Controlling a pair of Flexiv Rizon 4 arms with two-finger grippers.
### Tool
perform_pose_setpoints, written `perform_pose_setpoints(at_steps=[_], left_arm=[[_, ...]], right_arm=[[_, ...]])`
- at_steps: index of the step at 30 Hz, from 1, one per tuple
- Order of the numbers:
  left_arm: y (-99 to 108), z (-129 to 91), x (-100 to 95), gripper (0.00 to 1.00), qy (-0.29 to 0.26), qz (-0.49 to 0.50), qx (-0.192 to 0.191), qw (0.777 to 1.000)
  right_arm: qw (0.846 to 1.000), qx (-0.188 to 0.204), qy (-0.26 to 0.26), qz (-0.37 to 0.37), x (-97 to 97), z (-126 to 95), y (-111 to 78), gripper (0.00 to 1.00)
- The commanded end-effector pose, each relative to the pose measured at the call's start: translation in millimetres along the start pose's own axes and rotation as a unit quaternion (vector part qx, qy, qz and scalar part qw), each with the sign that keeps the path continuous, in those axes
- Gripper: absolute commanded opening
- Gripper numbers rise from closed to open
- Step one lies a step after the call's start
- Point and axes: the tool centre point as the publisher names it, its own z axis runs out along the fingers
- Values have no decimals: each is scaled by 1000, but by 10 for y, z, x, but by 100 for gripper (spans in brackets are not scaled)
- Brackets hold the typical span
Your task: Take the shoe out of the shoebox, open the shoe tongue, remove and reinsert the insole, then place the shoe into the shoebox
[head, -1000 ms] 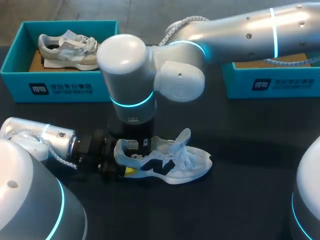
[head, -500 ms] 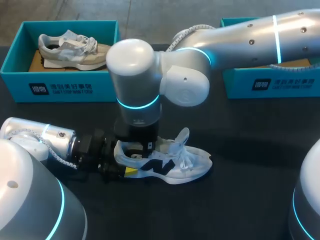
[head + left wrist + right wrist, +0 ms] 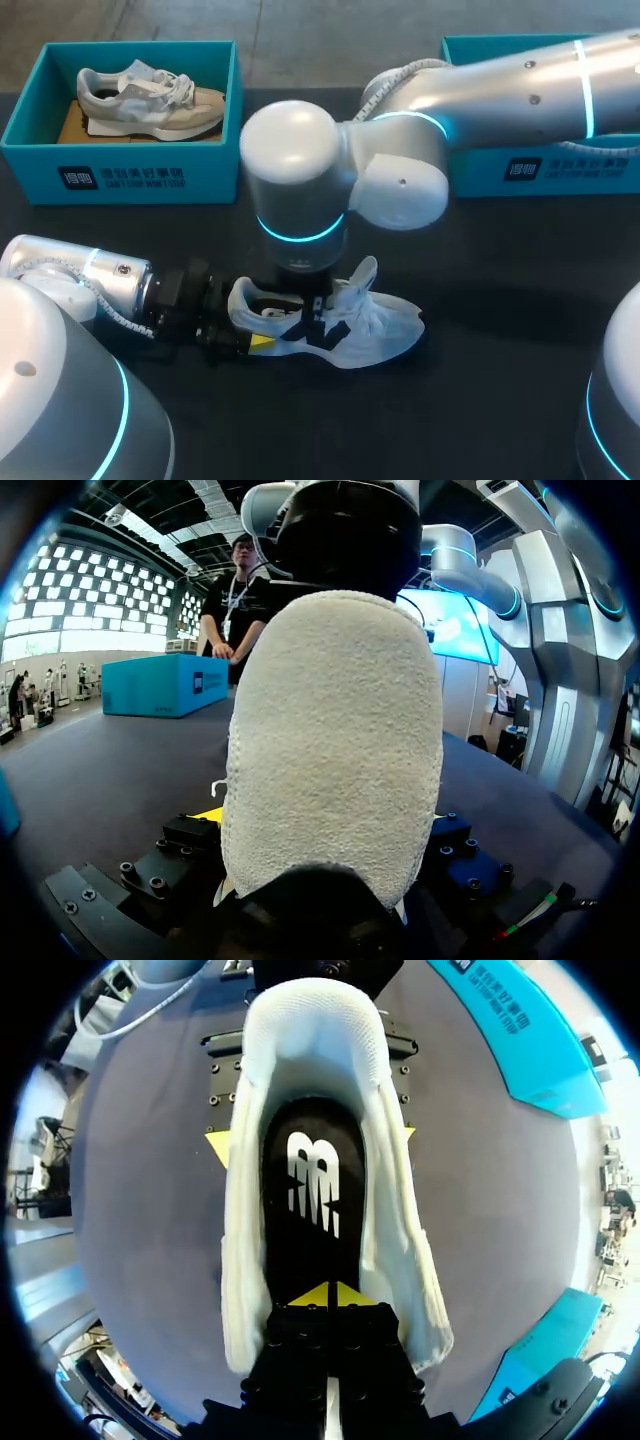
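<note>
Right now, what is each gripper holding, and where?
The left gripper grips the shoe by its heel; the right gripper, tips together over the insole, holds nothing visible.

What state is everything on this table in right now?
White shoe: unboxed, upright, tongue lifted.
Insole: flat inside the shoe.
Left gripper: shut on the shoe's heel.
Right gripper: shut, tips inside the shoe's opening.
Left box: open, another shoe inside.
Right box: open, contents hidden.
</note>
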Motion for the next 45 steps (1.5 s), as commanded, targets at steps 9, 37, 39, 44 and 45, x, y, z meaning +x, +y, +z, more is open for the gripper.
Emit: perform_pose_setpoints(at_steps=[9, 37, 39, 44, 45], left_arm=[[29, 3, -11, 0, 0, 0, 0, 1000], [29, 3, -11, 0, 0, 0, 0, 1000], [29, 3, -11, 0, 0, 0, 0, 1000], [29, 3, -11, 0, 0, 0, 0, 1000], [29, 3, -11, 0, 0, 0, 0, 1000]], right_arm=[[1000, -18, -2, -7, -99, 16, -3, 8], [999, -19, 40, -2, -19, 349, 43, 25], [999, -19, 41, -2, -14, 361, 46, 25], [999, -18, 32, 5, -14, 306, 17, 25], [999, -16, 27, 7, -24, 279, 9, 25]])
